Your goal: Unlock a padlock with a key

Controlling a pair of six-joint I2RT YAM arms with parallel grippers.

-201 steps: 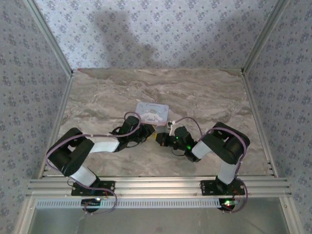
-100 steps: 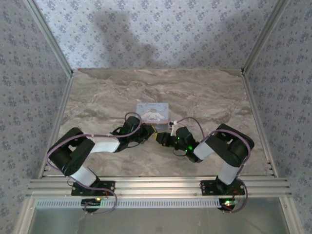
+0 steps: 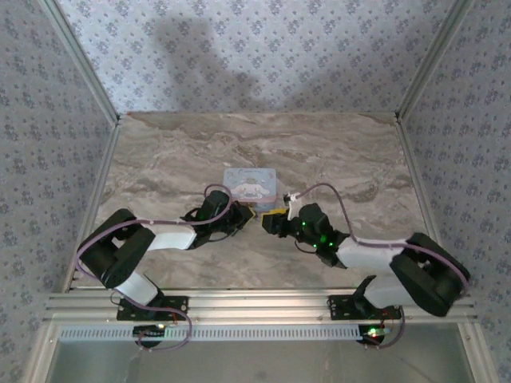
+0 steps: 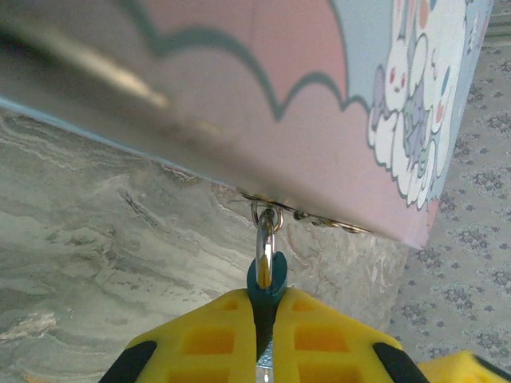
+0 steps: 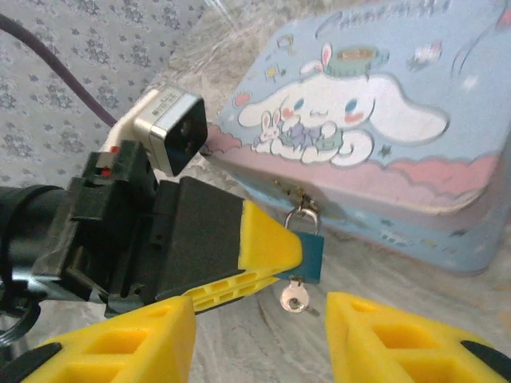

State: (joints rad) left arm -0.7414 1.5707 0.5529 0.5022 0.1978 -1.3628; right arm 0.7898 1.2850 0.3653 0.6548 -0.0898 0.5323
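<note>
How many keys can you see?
1. The key sits just under the padlock, which hangs from the front of the tin with the left gripper pinching it. More keys could be hidden behind the arms.

From my left wrist cam, the small teal-blue metal padlock is mostly buried between the yellow fingers; above them the pale blue cartoon tin is blurry and cropped.

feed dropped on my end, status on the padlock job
Left gripper shut on the padlock, hanging from the hasp of the cartoon tin. Right gripper open, facing the key in the lock's underside, not touching it. Nothing blocking.
</note>
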